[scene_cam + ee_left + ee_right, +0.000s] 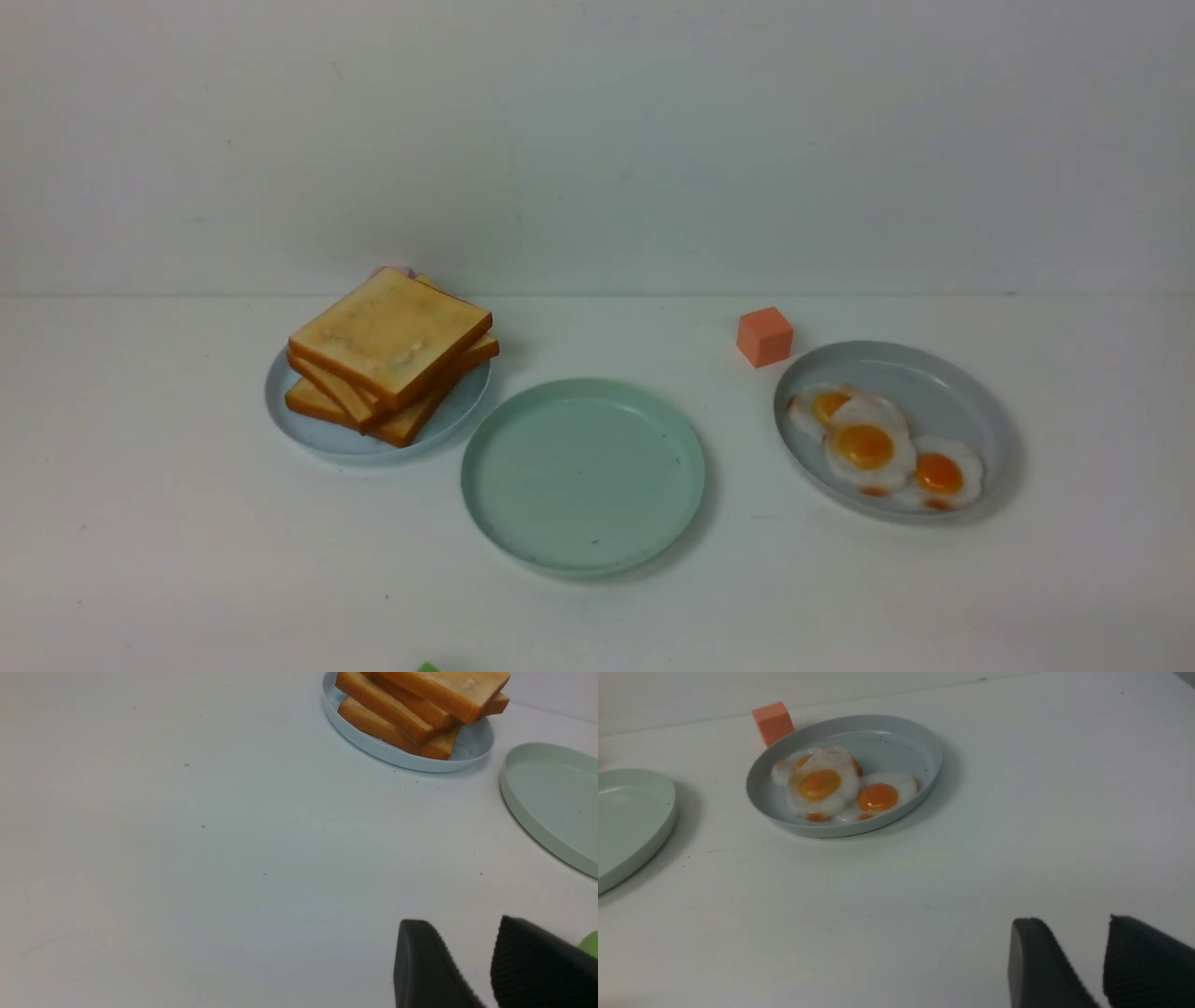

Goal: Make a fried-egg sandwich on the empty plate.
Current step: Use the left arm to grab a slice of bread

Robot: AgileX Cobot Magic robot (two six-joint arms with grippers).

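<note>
Front view is showing the green plate (583,476) lying bare on the surface (187,523); no sandwich is standing there yet. The toast stack (411,425) is sitting just left of this plate, the fried eggs (864,446) farther to its right. The left end effector (465,927) and right end effector (1074,921) are both holding their fingers apart, empty. The toast is probably feeling light and stiff: grip the top slice (392,336) by its crust. The eggs are looking thin and overlapping: pinch a white rim.

Empty plate (583,476) at centre, toast stack (392,347) on left dish (313,434), fried eggs (868,446) in right dish (934,383), cube (765,336) just behind
</note>
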